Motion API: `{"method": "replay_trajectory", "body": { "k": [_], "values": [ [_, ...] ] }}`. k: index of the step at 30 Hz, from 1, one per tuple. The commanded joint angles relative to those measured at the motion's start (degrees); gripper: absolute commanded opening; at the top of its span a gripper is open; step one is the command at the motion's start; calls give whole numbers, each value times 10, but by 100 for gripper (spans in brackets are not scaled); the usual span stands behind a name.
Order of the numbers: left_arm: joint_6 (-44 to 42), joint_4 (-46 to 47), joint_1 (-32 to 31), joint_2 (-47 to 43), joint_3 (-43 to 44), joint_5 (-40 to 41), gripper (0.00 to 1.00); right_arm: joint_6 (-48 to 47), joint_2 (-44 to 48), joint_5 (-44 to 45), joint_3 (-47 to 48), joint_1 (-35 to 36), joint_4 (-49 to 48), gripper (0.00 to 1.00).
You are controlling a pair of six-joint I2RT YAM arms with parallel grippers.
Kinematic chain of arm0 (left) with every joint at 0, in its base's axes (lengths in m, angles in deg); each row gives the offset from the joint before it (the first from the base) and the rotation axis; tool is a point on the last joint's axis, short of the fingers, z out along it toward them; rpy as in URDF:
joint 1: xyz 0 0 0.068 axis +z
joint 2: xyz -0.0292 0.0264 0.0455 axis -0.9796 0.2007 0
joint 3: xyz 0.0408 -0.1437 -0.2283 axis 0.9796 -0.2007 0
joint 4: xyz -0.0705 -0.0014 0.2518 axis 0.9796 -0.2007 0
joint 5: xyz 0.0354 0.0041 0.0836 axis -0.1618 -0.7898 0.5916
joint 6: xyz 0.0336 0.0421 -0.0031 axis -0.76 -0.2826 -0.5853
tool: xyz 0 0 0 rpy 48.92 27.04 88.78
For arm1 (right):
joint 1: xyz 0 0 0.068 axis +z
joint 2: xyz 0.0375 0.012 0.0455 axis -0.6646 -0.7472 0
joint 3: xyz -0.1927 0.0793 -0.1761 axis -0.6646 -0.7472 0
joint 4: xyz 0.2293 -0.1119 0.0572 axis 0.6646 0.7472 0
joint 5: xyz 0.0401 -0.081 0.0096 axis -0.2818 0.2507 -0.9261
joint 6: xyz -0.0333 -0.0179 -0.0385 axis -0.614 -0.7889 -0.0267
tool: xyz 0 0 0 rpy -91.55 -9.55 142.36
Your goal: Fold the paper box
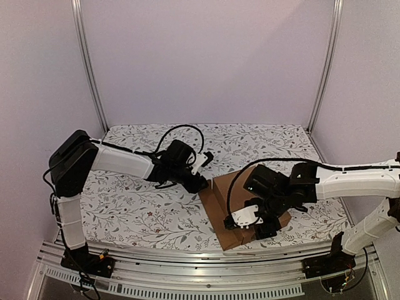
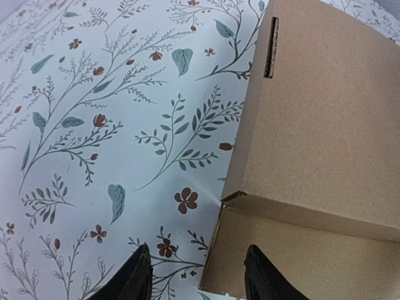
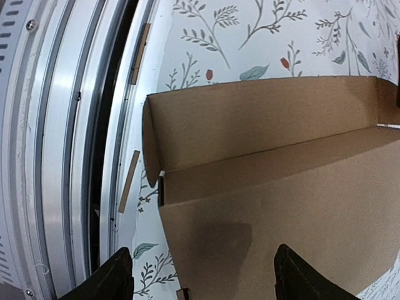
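Observation:
The paper box is a partly folded plain brown cardboard box standing on the floral cloth, right of centre and near the front edge. In the left wrist view a flat panel of the box with a slot fills the right side. My left gripper is open just above it, one finger over the cloth and one over the cardboard, holding nothing. In the right wrist view the box has one long flap standing up. My right gripper hovers open over the box's near corner, empty. From above, the left gripper is at the box's far left corner and the right gripper is over its front part.
The aluminium frame rail runs along the table's front edge, close to the box. Two small cardboard strips lie beside the rail. Pale walls and metal posts enclose the back and sides. The floral cloth stretches left of the box.

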Motion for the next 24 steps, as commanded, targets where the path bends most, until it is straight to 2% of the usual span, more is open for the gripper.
{"method": "replay_trajectory", "body": {
  "k": [1, 8, 10, 13, 19, 24],
  "values": [
    [-11, 35, 8, 33, 15, -7, 50, -3, 66, -81, 3, -96, 42, 76],
    [-21, 48, 11, 42, 1, -33, 45, 28, 82, -158, 25, -302, 35, 81],
    [-24, 47, 12, 40, -4, -39, 42, 43, 51, -190, 45, -373, 32, 81],
    [-25, 46, 12, 36, -19, -40, 36, 80, -13, -234, 87, -440, 42, 81],
    [-25, 47, 12, 24, -47, -30, 29, 103, -171, -310, 168, -459, 100, 79],
    [-23, 53, 12, 8, -71, -26, 24, 121, -230, -357, 190, -449, 114, 76]
  ]
}}
